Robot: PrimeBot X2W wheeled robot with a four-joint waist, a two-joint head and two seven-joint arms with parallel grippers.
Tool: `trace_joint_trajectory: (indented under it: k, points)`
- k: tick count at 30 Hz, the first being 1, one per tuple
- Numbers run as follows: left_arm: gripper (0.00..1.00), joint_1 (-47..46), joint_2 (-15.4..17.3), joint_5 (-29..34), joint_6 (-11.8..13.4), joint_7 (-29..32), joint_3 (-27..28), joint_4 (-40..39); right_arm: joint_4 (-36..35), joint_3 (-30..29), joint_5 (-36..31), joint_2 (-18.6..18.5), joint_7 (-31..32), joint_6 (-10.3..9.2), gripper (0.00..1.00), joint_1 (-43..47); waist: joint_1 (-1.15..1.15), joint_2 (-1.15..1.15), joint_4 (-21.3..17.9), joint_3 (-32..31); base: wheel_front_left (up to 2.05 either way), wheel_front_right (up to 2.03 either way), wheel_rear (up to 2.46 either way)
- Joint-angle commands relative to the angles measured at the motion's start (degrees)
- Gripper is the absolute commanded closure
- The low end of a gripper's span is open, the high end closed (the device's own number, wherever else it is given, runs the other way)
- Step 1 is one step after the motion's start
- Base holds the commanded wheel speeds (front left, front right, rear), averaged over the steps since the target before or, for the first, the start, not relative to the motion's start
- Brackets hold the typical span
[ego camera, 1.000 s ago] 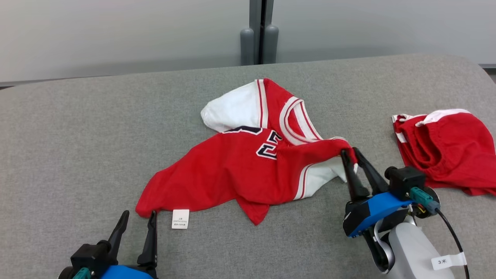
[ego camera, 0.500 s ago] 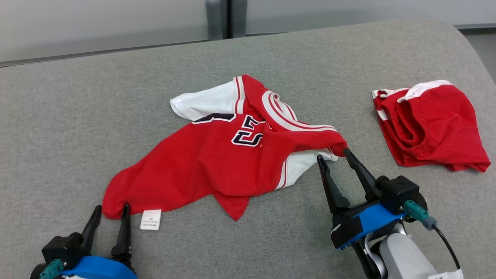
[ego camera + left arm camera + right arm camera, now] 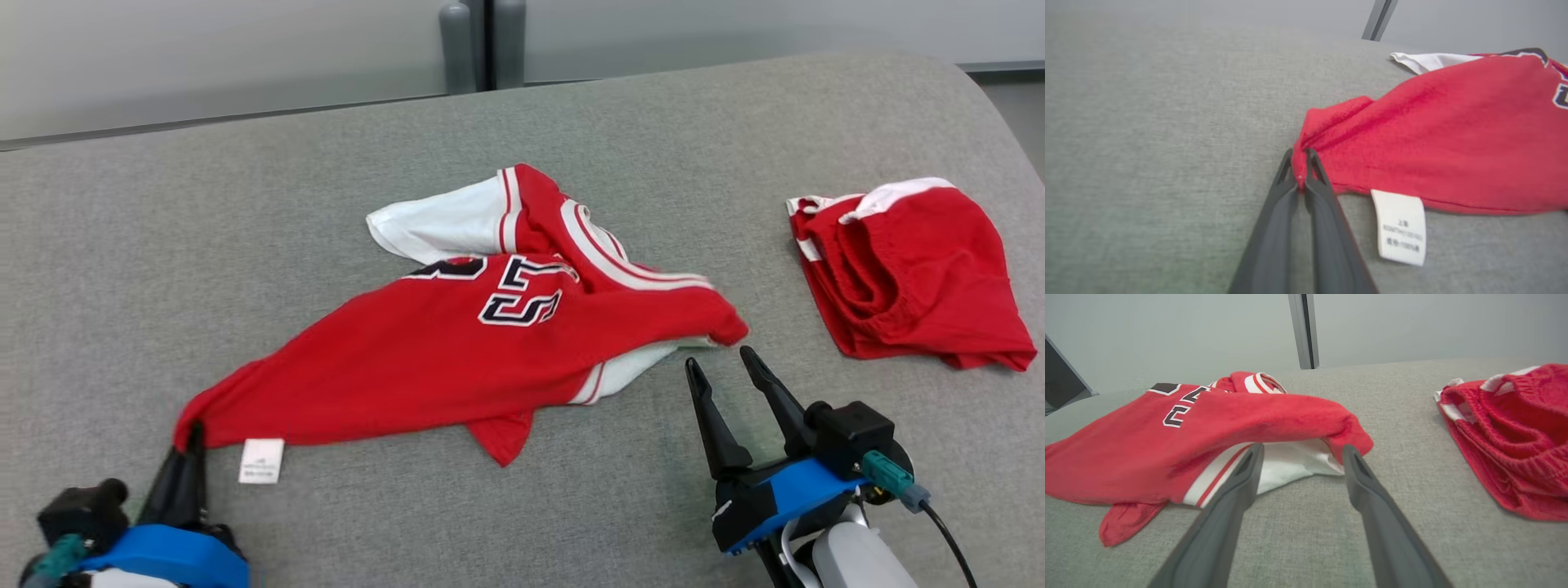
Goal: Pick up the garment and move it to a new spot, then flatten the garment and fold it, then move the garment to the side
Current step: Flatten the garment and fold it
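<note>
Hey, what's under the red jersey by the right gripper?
A white layer with red striping peeks out under the red jersey, beside the open right gripper. How far it runs beneath is covered.

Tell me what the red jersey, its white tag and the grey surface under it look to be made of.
The jersey: soft matte knit, likely cotton or polyester; it drapes, bunches and looks slightly fuzzy. The tag: thin woven or satin label, smooth, printed text. The surface: grey upholstery fabric, matte; coarse heathered weave shows.
</note>
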Motion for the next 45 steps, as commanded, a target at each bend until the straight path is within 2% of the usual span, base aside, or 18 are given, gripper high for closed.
trace_joint_trajectory:
  k: [1,5,11,12,13,14,19,20,21,22,23,31,37,41,45]
  points:
    - [1.0,-0.7,0.4,0.4,0.2,0.0,1.5,-0.6,0.5,-0.2,-0.5,-0.2,-0.3,0.0,0.0,0.9,0.0,0.0,0.4,-0.1,0.0,0.0,0.0]
    - [1.0,-1.4,0.5,1.5,0.2,0.0,6.1,-1.2,3.4,-0.7,-1.2,-0.2,-0.3,0.0,0.0,1.2,0.0,0.0,1.5,-0.1,0.0,0.0,0.0]
    - [1.0,-2.3,0.3,2.6,0.2,0.0,8.6,-1.7,7.3,-0.8,-2.2,-0.2,-0.2,0.01,0.0,0.4,0.0,0.0,3.4,0.7,0.0,0.0,0.0]
    - [0.62,-2.4,0.0,2.7,0.2,0.0,8.7,-2.0,7.9,-0.7,-2.5,-0.2,-0.2,0.0,0.0,0.2,0.0,0.0,3.8,0.8,0.0,0.0,0.0]
    - [0.05,-2.3,-0.3,2.9,0.2,0.0,8.4,-2.2,8.4,-0.7,-2.6,-0.2,-0.2,0.0,0.0,-0.1,0.0,0.0,4.3,1.0,0.0,0.0,0.0]
    - [0.0,-2.3,-0.4,3.1,0.2,0.0,8.2,-2.5,8.6,-0.7,-2.6,-0.2,-0.2,0.0,0.0,-0.5,0.0,0.0,4.6,1.0,0.0,0.0,0.0]
    - [0.0,-1.4,-1.3,3.8,0.2,0.0,6.7,-4.2,9.9,-0.2,-3.0,-0.2,-0.2,0.0,0.0,-2.1,0.0,0.0,6.7,1.0,0.0,0.0,0.0]
    - [0.0,-1.0,-1.4,4.0,0.2,0.0,6.4,-4.5,10.0,0.2,-2.9,-0.2,-0.2,0.0,0.11,-2.3,0.0,0.0,7.0,0.8,0.0,0.0,0.0]
    - [0.0,-0.6,-1.5,4.0,0.2,0.0,6.3,-4.8,10.0,0.8,-2.7,-0.2,-0.2,0.0,0.77,-2.5,0.0,0.0,7.2,0.6,0.0,0.0,0.0]
    - [0.0,-0.3,-1.7,4.2,0.2,0.0,6.0,-5.1,9.9,1.3,-2.3,-0.2,-0.2,0.0,0.77,-2.7,0.0,0.0,7.4,0.2,0.0,0.0,0.0]
    - [0.0,0.2,-1.8,4.4,0.2,0.0,5.9,-5.3,9.3,1.7,-1.8,-0.2,-0.2,0.0,1.0,-2.9,0.0,0.0,7.4,-0.2,0.0,0.0,0.0]
    - [0.0,3.2,-4.3,6.6,0.1,0.0,5.8,-5.6,0.4,2.8,1.8,-0.2,-0.2,0.0,1.0,-1.2,0.0,0.0,6.0,-4.9,0.0,0.0,0.0]
    - [0.0,3.8,-5.9,7.9,0.1,0.0,5.2,-6.1,-4.6,2.8,2.4,-0.2,-0.2,0.0,1.0,-1.2,0.0,0.0,6.5,-5.4,0.0,0.0,0.0]
    - [0.0,3.0,-5.3,7.3,0.1,0.0,3.5,-6.5,-4.3,2.3,1.8,-0.2,-0.2,0.01,1.0,-3.5,0.0,0.0,8.4,-3.4,0.0,0.0,0.0]
    - [0.0,1.2,-4.0,5.8,0.1,0.0,0.8,-6.9,0.9,1.0,0.0,-0.2,0.6,0.01,1.0,-8.6,0.0,0.0,12.0,-0.4,0.0,0.0,0.0]
